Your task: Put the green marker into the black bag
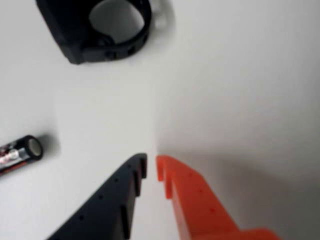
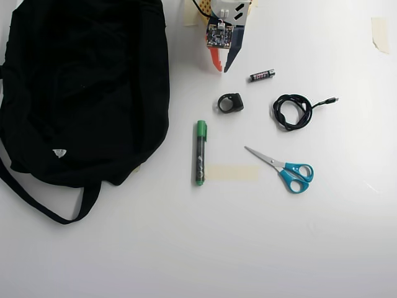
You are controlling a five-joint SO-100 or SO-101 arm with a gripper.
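The green marker (image 2: 200, 152) lies on the white table in the overhead view, cap end pointing toward the top of the picture, just right of the black bag (image 2: 80, 87). The bag spreads over the upper left, and a strap trails toward its lower left. My gripper (image 2: 222, 69) sits at the top centre, well above the marker and apart from it. In the wrist view the black and orange fingertips of the gripper (image 1: 151, 162) nearly touch, shut with nothing between them. Neither the marker nor the bag shows in the wrist view.
A black ring-shaped part (image 2: 230, 103) (image 1: 100, 30) lies between gripper and marker. A small battery (image 2: 262, 75) (image 1: 20, 152), a coiled black cable (image 2: 294, 110) and blue-handled scissors (image 2: 285, 169) lie to the right. A tape strip (image 2: 231, 172) is beside the marker's lower end.
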